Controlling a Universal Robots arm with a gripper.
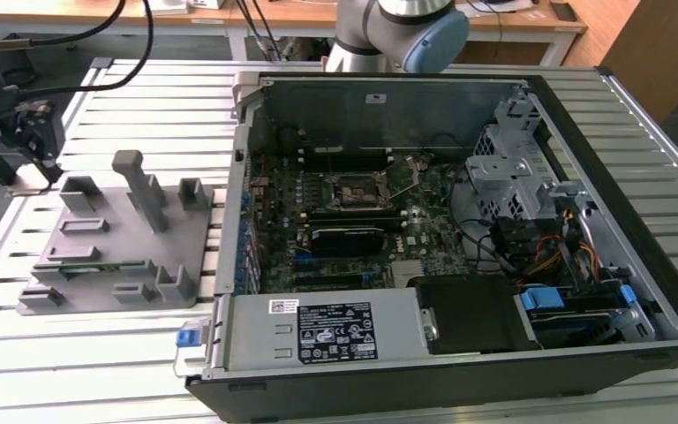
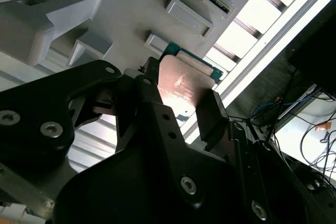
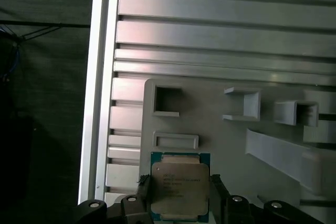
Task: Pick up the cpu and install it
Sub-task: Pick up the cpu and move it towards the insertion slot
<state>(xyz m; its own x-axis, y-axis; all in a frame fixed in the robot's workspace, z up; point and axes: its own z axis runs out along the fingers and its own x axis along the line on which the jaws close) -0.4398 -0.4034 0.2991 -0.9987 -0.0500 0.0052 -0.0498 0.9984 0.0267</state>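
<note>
The cpu, a small square chip with a pale metal top and a green rim, sits between my gripper's two dark fingers in both wrist views. The fingers press against two opposite edges of the cpu, so my gripper is shut on it. It is over a corner of the grey fixture near the table's edge; it hangs above, not resting there. In the exterior view the arm's dark end stands at the fixture's far left side. The dark framed socket lies on the motherboard.
The open computer case fills the exterior view's right, with cables, a drive cage and a power supply inside. A green memory strip lies in the fixture, which has upright posts. The slatted aluminium table ends just past the fixture.
</note>
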